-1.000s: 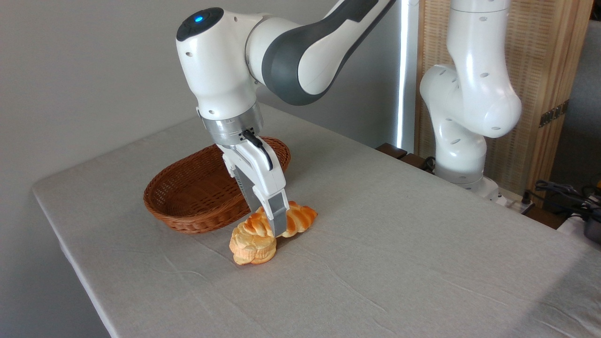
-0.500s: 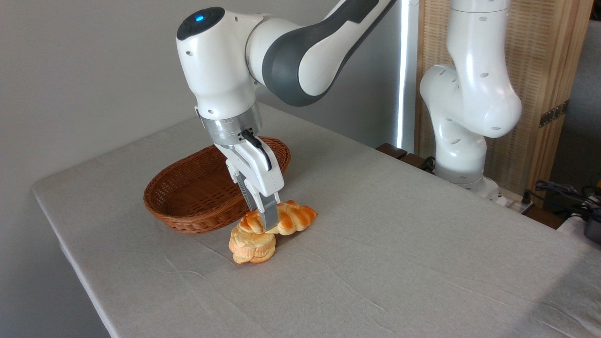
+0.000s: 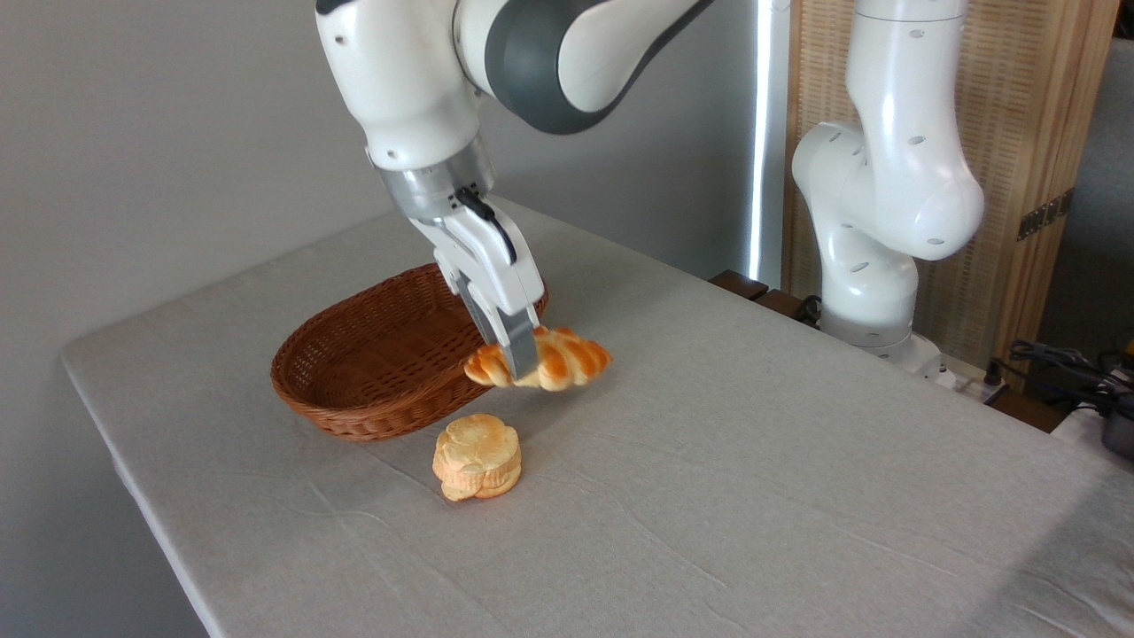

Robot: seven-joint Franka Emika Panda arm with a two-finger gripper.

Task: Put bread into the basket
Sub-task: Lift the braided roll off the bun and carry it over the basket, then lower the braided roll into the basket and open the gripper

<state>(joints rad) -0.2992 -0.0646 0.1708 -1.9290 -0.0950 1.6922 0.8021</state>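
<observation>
The basket [image 3: 372, 372] sits near the table's [image 3: 709, 496] back left corner, and nothing is in it yet. I need to carry the loaf left over the thick rim, keep it level, and let go low — not drop it. The claw [image 3: 521, 361] is clamped on the bread [image 3: 567, 359] near its left end, so the loaf sticks out to the right, up off the table, just beside the basket's right rim. The round bun [image 3: 477, 456] rests below.

You see the basket [image 3: 372, 354] near the table's [image 3: 753, 496] far left corner, the bun [image 3: 477, 456] just before it, the bread [image 3: 554, 359] aloft beside its right rim.
</observation>
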